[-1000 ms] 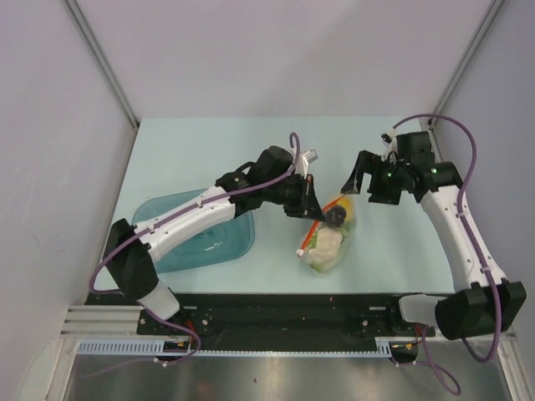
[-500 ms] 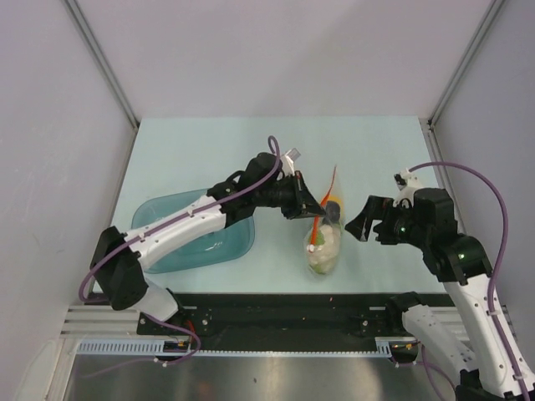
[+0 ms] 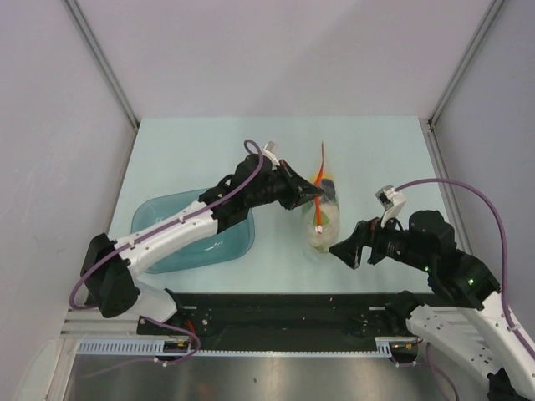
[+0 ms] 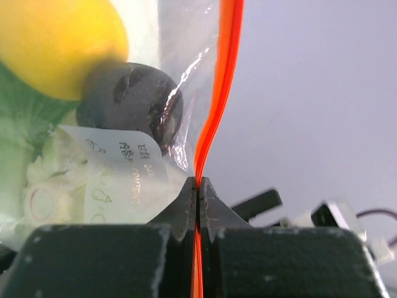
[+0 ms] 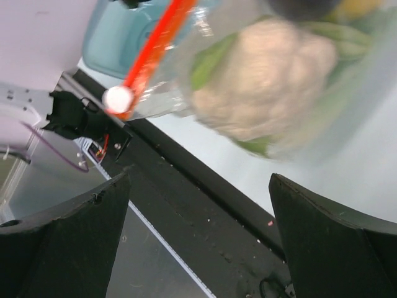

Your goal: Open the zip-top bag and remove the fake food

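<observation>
The zip-top bag (image 3: 324, 224) hangs lifted off the table, its red-orange zip strip (image 3: 321, 171) running upward. My left gripper (image 3: 311, 194) is shut on that strip (image 4: 214, 112), which runs pinched between the jaws (image 4: 197, 186). Fake food shows through the clear plastic: a yellow fruit (image 4: 56, 43), a dark piece (image 4: 130, 105) and a white cauliflower (image 5: 267, 81) with green leaves. My right gripper (image 3: 344, 251) stands wide open just right of the bag's bottom, holding nothing (image 5: 198, 177). A white slider (image 5: 116, 99) sits on the strip's end.
A teal tray (image 3: 226, 246) lies on the table left of the bag, under my left arm. The black base rail (image 3: 276, 313) runs along the near edge, just beneath my right gripper. Grey walls close in the sides and back.
My left gripper has carried the bag up and back by its strip. The right arm has swung a little toward the near side, beside the bag's bottom.
</observation>
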### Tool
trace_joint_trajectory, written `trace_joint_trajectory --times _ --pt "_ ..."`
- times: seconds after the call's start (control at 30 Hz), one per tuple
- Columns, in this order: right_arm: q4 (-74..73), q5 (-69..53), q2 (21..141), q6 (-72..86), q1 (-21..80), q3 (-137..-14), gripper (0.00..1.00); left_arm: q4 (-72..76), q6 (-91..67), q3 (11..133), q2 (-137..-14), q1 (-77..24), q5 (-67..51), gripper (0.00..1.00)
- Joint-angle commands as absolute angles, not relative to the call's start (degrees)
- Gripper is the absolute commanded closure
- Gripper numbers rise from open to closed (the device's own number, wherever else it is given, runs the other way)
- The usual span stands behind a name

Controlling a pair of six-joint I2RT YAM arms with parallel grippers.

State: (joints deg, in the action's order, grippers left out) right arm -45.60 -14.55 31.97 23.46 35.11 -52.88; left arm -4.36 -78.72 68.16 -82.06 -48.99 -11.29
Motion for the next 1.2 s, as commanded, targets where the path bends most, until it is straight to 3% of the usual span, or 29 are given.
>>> trace_joint_trajectory --times 0.0,0.3,0.47,0.6,0.67,0.73,0.87,1.03,1.1,1.17 --pt "-39.3 -10.6 33.9 19.8 40.3 -54.1 0.02 -1.8 -85.4 71.4 -78.3 -48.9 -5.9 1.0" --pt "-31.5 16.3 37.4 13.5 55.1 -54.3 0.09 -8.9 -92.4 73.5 -77.6 -50.5 -0.4 1.0" --pt "-24.0 23.3 39.4 10.6 62.2 -52.7 0.13 -9.7 -96.2 74.2 -78.4 -51.4 -0.1 1.0" --pt "-20.3 28.6 39.6 9.8 62.8 -50.5 0.35 -10.8 -96.6 75.7 -79.3 -51.4 -0.1 1.0" --pt "-19.6 28.6 39.6 9.0 62.8 -49.9 0.38 -10.6 -97.2 75.5 -79.2 -51.4 -0.1 1.0" --pt "-20.7 28.7 39.3 9.3 62.6 -49.5 0.49 -10.7 -97.4 75.2 -78.7 -51.4 1.7 1.0" --pt "-19.6 26.7 37.6 9.8 61.4 -47.8 0.62 -10.4 -97.6 74.3 -78.0 -51.4 1.8 1.0" --pt "-20.7 20.0 38.5 10.0 57.4 -50.4 0.97 -11.6 -93.1 72.3 -76.6 -51.4 1.2 1.0" --pt "-21.4 15.6 38.5 9.6 55.7 -51.3 1.0 -11.3 -92.2 69.5 -74.9 -51.4 1.4 1.0" --pt "-21.7 9.6 38.8 9.5 52.4 -51.9 1.0 -9.3 -89.8 67.6 -73.7 -51.2 2.3 0.89"
